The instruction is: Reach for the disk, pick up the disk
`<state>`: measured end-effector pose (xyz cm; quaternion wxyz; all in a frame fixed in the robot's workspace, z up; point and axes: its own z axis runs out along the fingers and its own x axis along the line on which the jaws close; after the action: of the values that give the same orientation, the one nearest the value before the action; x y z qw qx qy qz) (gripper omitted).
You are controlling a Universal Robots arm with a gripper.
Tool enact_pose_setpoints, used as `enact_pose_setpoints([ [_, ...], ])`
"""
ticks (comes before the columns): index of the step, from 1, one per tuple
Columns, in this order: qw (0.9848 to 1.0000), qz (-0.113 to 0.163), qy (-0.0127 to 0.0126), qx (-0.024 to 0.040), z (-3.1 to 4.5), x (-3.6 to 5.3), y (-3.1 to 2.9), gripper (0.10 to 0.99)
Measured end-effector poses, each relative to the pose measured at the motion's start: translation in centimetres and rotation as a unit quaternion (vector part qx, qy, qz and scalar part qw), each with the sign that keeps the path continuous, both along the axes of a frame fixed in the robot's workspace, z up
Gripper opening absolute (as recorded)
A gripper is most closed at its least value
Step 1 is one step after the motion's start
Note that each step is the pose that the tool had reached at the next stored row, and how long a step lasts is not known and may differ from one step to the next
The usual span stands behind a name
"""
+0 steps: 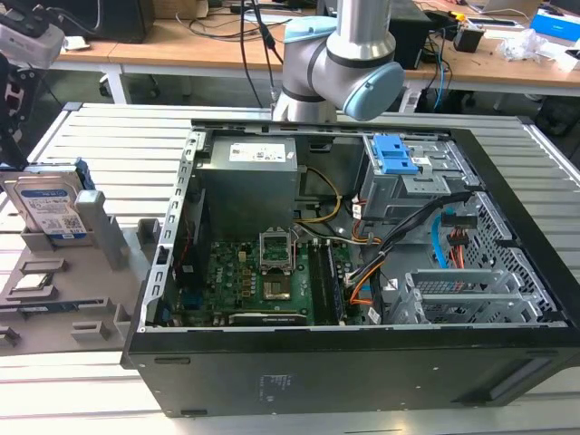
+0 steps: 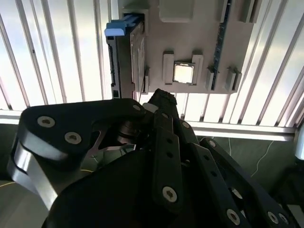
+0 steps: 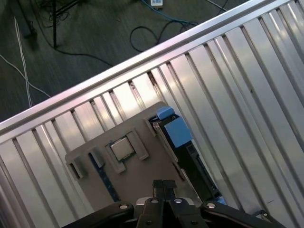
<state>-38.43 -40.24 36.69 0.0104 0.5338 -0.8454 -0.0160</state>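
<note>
Blue-framed silver disk point(image 1: 47, 207) upright on edge in grey holder point(image 1: 101, 234), exterior view's left.

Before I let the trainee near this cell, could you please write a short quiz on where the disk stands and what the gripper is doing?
1. True or false: the gripper is holding the disk.
2. Relative to the open computer case, the disk stands: A) inside it; B) outside it, upright in the grey holder, on the exterior view's left; C) on top of it.
3. What small square silver part lies flat in the holder?
Key: 1 false, the fingers are shut on nothing and apart from the disk; 2 B; 3 the chip.
</note>
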Motion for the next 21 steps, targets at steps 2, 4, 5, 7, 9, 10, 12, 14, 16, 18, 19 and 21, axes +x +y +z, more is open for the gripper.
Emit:
enact_pose_setpoints([
  [2, 0.9999, 0.012, 0.0, 0.0, 0.0, 0.0, 0.0, 0.106],
  [4, 0.9997, 0.025, 0.0, 0.0, 0.0, 0.0, 0.0, 0.106],
  [5, 0.9995, 0.031, 0.0, 0.0, 0.0, 0.0, 0.0, 0.106],
  [7, 0.9984, 0.057, 0.0, 0.0, 0.0, 0.0, 0.0, 0.106],
  [9, 0.9974, 0.072, 0.0, 0.0, 0.0, 0.0, 0.0, 0.106],
  [10, 0.9969, 0.079, 0.0, 0.0, 0.0, 0.0, 0.0, 0.106],
  [12, 0.9958, 0.091, 0.0, 0.0, 0.0, 0.0, 0.0, 0.106],
  [14, 0.9942, 0.107, 0.0, 0.0, 0.0, 0.0, 0.0, 0.106],
  [16, 0.9922, 0.124, 0.0, 0.0, 0.0, 0.0, 0.0, 0.106],
  [18, 0.9904, 0.138, 0.0, 0.0, 0.0, 0.0, 0.0, 0.106],
  [19, 0.9895, 0.145, 0.0, 0.0, 0.0, 0.0, 0.0, 0.106],
  [21, 0.9877, 0.157, 0.0, 0.0, 0.0, 0.0, 0.0, 0.106],
])
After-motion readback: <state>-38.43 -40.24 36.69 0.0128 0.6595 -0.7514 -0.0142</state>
